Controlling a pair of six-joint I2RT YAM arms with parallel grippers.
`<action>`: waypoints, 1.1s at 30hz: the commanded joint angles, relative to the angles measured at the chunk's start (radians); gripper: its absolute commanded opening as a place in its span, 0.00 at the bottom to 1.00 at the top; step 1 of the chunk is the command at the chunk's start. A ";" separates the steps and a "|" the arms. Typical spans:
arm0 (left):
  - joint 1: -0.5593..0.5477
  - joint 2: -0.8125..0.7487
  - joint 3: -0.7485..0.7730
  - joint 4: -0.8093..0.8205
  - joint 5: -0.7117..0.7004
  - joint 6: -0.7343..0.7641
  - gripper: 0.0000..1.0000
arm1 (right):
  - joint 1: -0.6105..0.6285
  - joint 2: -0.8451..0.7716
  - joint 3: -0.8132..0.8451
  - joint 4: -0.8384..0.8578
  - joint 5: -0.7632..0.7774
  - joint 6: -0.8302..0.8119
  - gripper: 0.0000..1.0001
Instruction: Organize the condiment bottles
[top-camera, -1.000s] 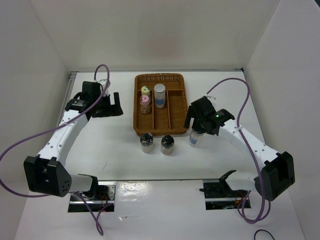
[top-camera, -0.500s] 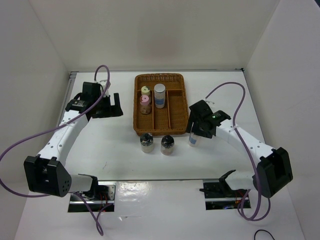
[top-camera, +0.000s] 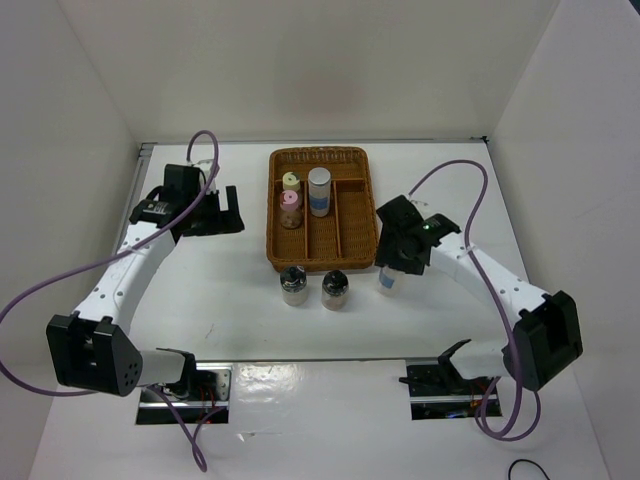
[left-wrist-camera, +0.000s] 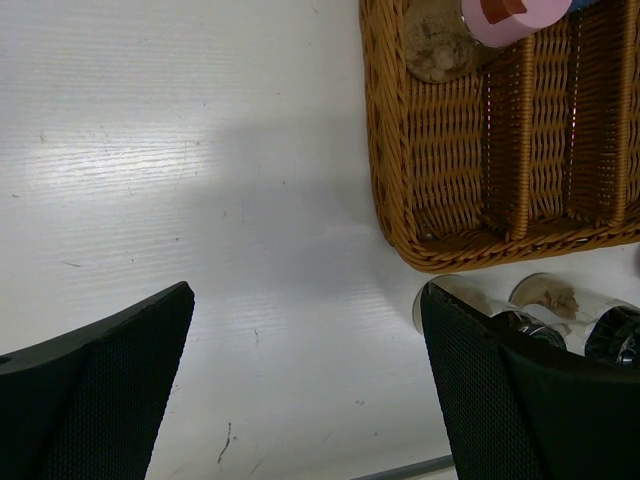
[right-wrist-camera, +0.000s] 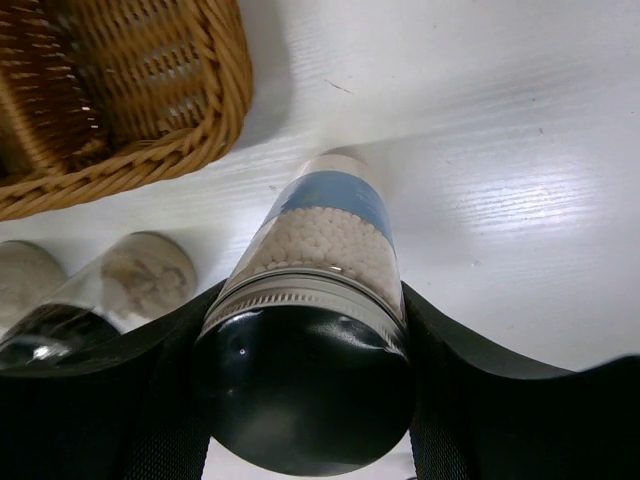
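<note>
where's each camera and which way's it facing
Top external: overhead from the near edge, looking down on the table; left arm, right arm show.
Left wrist: on the left gripper, facing down at the wicker tray's corner; both fingers show.
Right wrist: on the right gripper, facing down at the blue-label jar between its fingers.
Shared: both wrist views show tray and black-capped jars.

Pink-capped jar (left-wrist-camera: 508, 12) (top cut off)
</note>
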 joint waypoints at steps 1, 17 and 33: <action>0.005 -0.034 0.007 0.017 -0.009 0.018 1.00 | 0.008 -0.078 0.150 -0.058 0.012 -0.024 0.45; 0.005 -0.024 0.038 0.008 -0.009 0.018 1.00 | 0.008 0.200 0.617 0.171 -0.078 -0.306 0.42; 0.005 -0.052 -0.002 0.017 -0.018 -0.010 1.00 | 0.065 0.504 0.762 0.299 -0.139 -0.361 0.42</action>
